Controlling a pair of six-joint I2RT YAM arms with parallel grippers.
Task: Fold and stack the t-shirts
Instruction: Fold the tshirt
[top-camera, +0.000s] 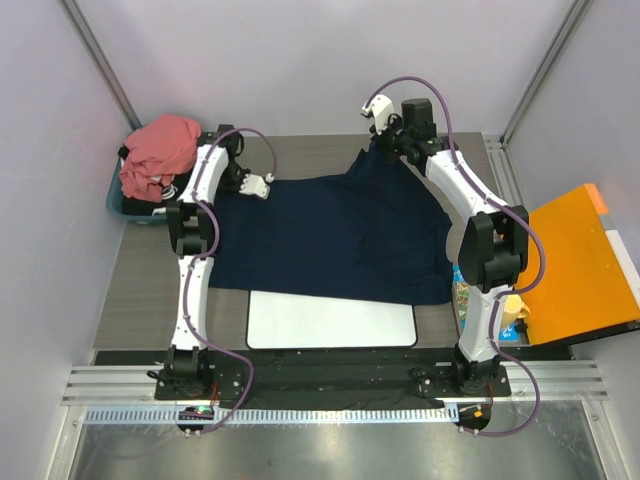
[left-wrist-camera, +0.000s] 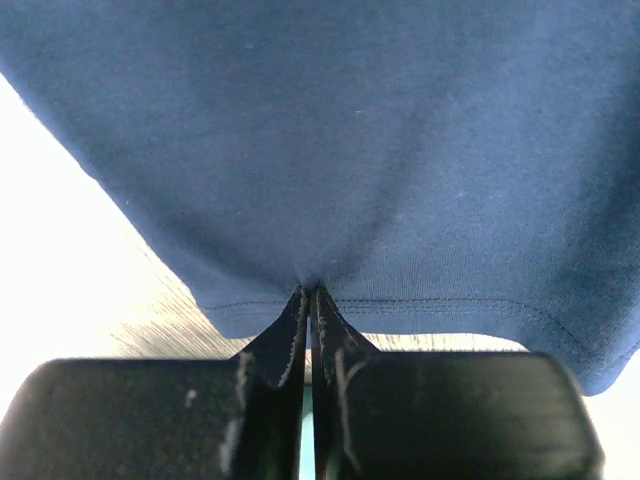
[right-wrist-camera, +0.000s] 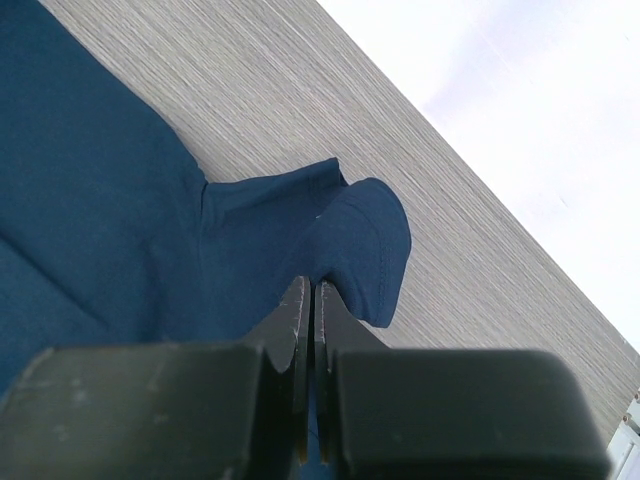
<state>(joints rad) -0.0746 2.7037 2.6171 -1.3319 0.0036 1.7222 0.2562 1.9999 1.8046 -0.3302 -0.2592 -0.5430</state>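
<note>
Currently, the grey wood-grain desk (top-camera: 140, 290) carries the soft-knit navy t-shirt (top-camera: 340, 235), spread mostly flat just beyond the smooth, round-cornered white mat (top-camera: 330, 322). The salmon-pink t-shirt (top-camera: 160, 150) sits crumpled at the far-left corner. The left gripper (left-wrist-camera: 310, 292) is pinching the navy t-shirt's stitched hem, and the right gripper (right-wrist-camera: 308, 290) is pinching a raised navy fold.

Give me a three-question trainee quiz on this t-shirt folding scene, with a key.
1. True or false: the left end effector is shut on the hem of the navy t-shirt.
2. The pink t-shirt is: A spread flat in the middle; B bunched up at far left; C hanging from an arm.
3. Fill in: the right end effector is shut on the ____ t-shirt.
Key: 1 true; 2 B; 3 navy.
</note>
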